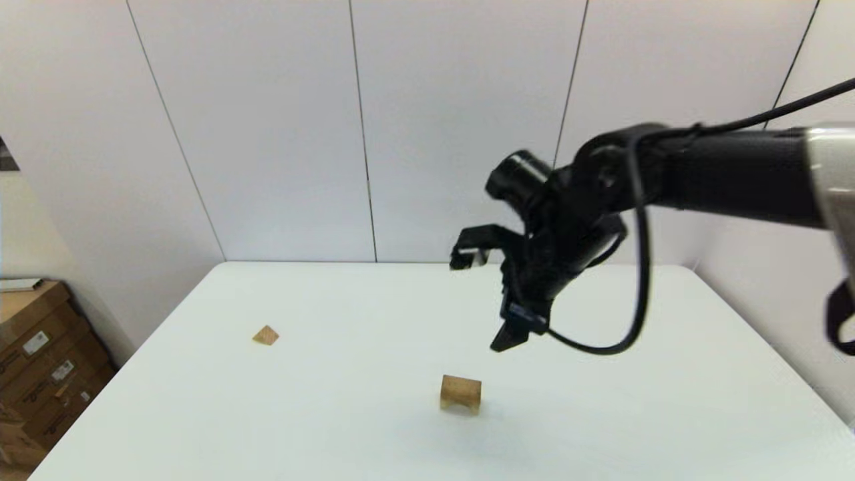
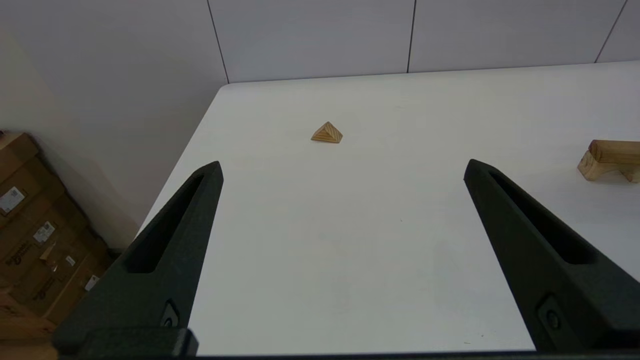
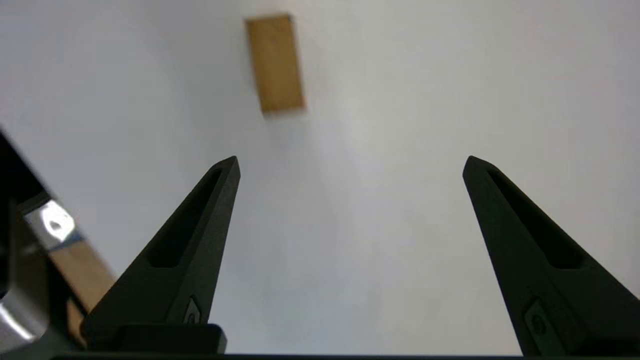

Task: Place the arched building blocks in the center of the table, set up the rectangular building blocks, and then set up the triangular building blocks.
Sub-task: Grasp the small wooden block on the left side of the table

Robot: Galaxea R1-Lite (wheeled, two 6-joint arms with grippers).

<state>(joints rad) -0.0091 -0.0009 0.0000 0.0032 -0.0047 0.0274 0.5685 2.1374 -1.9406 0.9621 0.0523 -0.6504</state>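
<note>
Arched block [image 1: 461, 393] stands legs down mid-desk [image 1: 334, 427], long axis running left to right. Triangular wedge [image 1: 266, 335] sits ridge up, well to its left. Right gripper [image 3: 350, 165] hovers above, fingers wide, empty. Left gripper [image 2: 342, 167] too: fingers wide.
</note>
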